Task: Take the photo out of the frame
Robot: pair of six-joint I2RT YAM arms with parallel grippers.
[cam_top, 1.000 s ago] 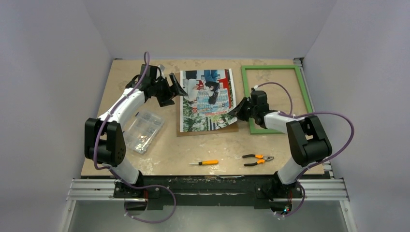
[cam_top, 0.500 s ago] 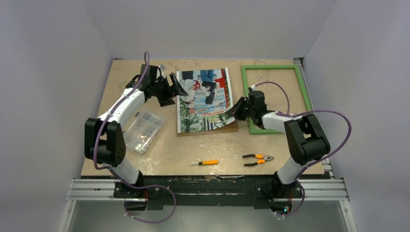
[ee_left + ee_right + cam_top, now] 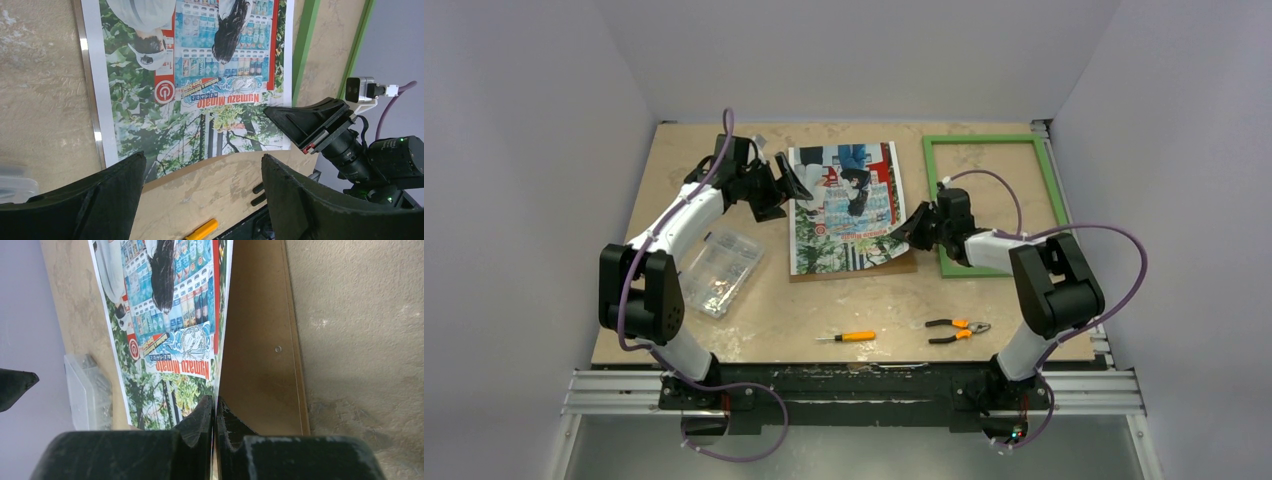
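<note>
Right wrist view: our right tool (image 3: 215, 412) is pinched tight on the photo (image 3: 170, 330) at its right edge, which is raised off the brown backing board (image 3: 260, 365), left of the frame (image 3: 1052, 190). It looks light, thin and floppy, so we'd grip edges only. Meanwhile our left tool (image 3: 200, 170) gapes wide, empty.

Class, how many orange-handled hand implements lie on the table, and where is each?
2. The screwdriver lies near the front edge of the table, about mid-width. The pliers lie just to its right. Others may be hidden from the overhead view.
</note>
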